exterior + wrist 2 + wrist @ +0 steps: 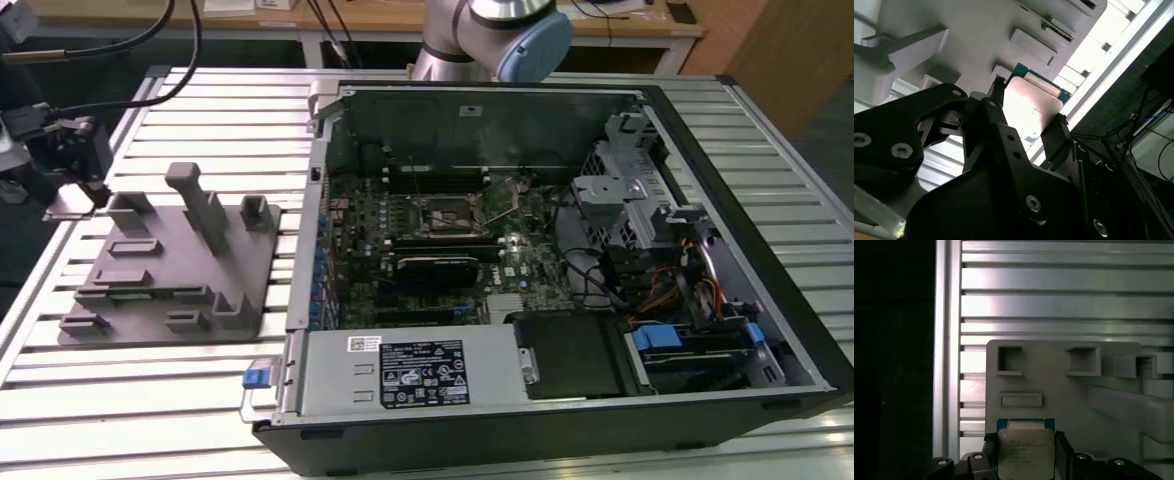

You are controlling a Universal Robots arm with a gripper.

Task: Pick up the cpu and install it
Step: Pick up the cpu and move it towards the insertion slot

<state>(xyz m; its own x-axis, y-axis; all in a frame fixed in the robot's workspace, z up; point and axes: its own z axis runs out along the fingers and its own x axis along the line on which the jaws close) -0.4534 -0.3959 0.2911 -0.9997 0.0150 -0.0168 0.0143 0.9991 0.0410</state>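
**Single-arm cpu installation, pick-up stage.** The black two-fingered gripper [1028, 105] [1025, 462] is seen in both wrist views, closed on the small flat square cpu with a shiny silver-grey metal top and a thin green edge [1034, 110] [1025, 452]. Two opposite edges of the cpu are clamped between the black fingers [997, 114], and its metal top is turned toward the first wrist camera. The cpu is held at the border of the grey plastic fixture block with raised posts and rectangular recesses [160, 290] [1054, 385]. It is clear of the block's surface.

In the exterior view the gripper [74, 185] is placed at the exterior view's left, by the far corner of the fixture block. The block is laid on the slatted silver aluminium table [160, 110]. Well apart from the gripper, toward the exterior view's right, the open black desktop computer case [534, 435] is laid on its side on the same table. Inside it the green motherboard [534, 285] is exposed, with the black square processor socket with a metal frame [447, 213] near its middle. The grey arm with a pale blue joint cap [487, 30] is seen behind the case.
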